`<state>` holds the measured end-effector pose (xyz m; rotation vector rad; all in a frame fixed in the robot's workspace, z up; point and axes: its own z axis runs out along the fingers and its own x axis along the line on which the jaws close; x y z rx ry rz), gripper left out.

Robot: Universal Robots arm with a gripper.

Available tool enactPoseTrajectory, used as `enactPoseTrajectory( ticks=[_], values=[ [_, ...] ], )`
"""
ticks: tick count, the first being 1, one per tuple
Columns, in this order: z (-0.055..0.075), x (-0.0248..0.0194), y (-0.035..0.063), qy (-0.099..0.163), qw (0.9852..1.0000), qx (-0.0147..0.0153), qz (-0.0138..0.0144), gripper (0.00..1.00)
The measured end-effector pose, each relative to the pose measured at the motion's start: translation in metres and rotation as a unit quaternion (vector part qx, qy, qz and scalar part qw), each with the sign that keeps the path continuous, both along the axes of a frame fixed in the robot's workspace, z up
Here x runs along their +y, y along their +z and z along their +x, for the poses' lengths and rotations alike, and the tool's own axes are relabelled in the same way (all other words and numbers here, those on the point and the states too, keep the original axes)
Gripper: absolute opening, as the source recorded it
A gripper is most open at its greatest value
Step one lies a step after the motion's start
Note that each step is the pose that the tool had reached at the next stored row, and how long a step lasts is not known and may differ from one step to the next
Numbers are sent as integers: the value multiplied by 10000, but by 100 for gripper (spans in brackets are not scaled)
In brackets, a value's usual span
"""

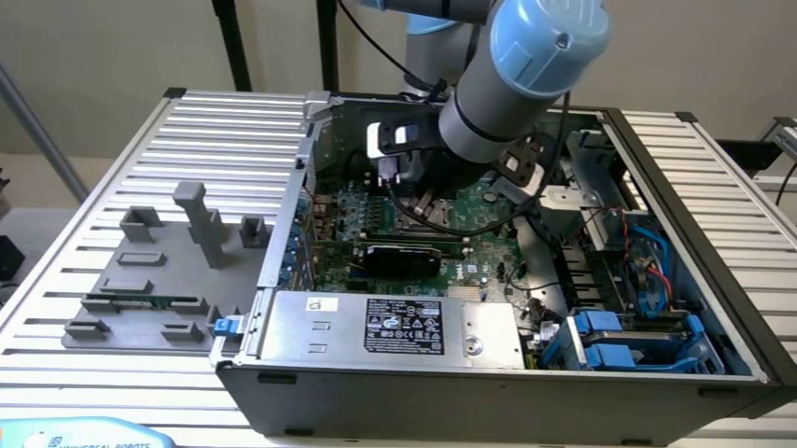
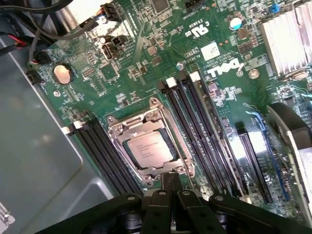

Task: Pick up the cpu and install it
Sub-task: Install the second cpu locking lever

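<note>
The cpu (image 2: 147, 149) is already sitting in the motherboard's (image 2: 146, 63) socket (image 2: 148, 141); the gripper (image 2: 170, 187), fingers pressed together and holding nothing, is hovering at the socket's edge.

The small square silvery cpu (image 2: 147, 149) lies in the metal-framed socket (image 2: 149, 146) on the green motherboard (image 2: 131, 73), between black memory slots (image 2: 195, 131).

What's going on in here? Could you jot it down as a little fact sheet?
Setting: open computer case on a slatted metal table
Arm: reaching down into the case, over the green motherboard
Tool: shut, just above the socket's edge
Chip: silvery square lying inside the metal socket frame, not held by the tool
Beside socket: long black memory slots on both sides
Outside case: grey plastic holder blocks on the table
</note>
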<state>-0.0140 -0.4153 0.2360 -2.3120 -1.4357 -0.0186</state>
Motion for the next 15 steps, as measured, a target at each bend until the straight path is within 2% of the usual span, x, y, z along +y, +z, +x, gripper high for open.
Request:
enactPoseTrajectory(
  ticks=[7,13,15],
  values=[
    [-58,-109,25,1,10000,7,0,11],
    [-123,-115,33,1,10000,48,-1,11],
    [-128,-115,33,3,10000,71,-4,11]
  ],
)
